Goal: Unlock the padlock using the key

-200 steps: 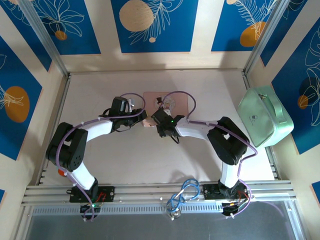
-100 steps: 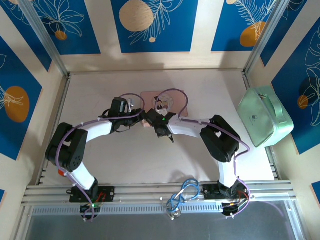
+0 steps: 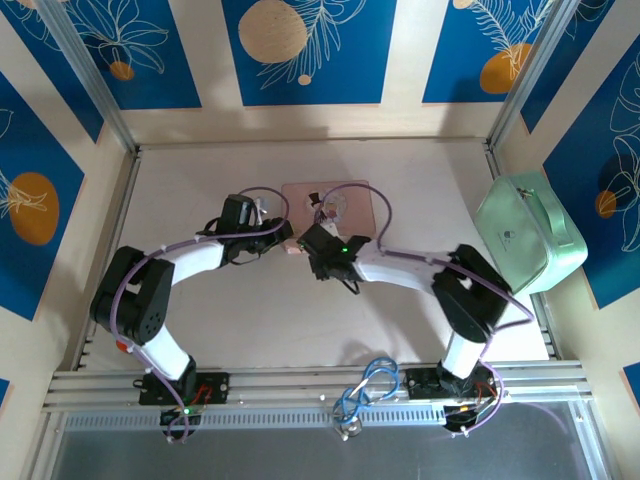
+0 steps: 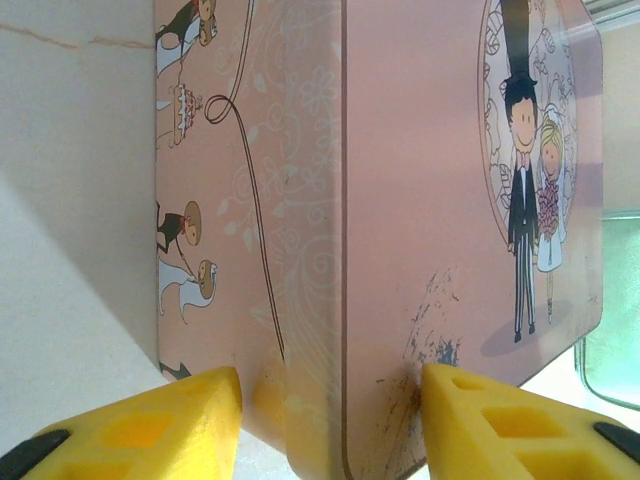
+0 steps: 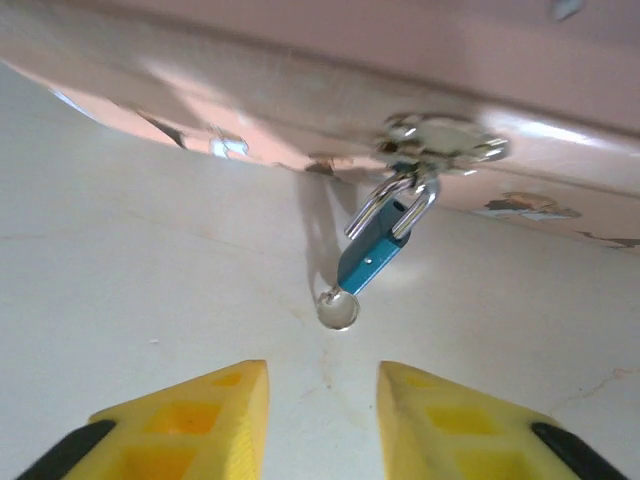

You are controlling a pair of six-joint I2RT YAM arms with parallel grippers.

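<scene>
Right claw (image 5: pixel 322 420) hangs released, its two yellow fingers parted with only the pale table (image 5: pixel 150 280) showing through the gap. Just beyond those fingertips, off the front side of the pink tin box (image 4: pixel 440 180), hangs the padlock (image 5: pixel 372 255). It is a small teal body, tilted, and its thin shackle (image 5: pixel 395 205) is hooked through a silvery hasp (image 5: pixel 440 140) on the tin. The key (image 5: pixel 338 308) shows as a round silvery head at the padlock's lower end, close above the table. A stretch of bare tabletop separates it from the fingertips.

Left claw (image 4: pixel 330 410) straddles the tin's near left corner, with one yellow pad against the side wall and the other against the illustrated lid. The lid carries a cartoon bride and groom.

From above, both wrists crowd the tin's near edge and cover the padlock from that camera. A mint-green case (image 3: pixel 528 232) leans at the table's right edge, well apart from the tin. A blue-and-white cable loop (image 3: pixel 362 392) lies on the rail between the arm bases.

Count: two arms, two claws, four yellow fingers, one tin, one padlock, one key, one hasp, one mint case.
</scene>
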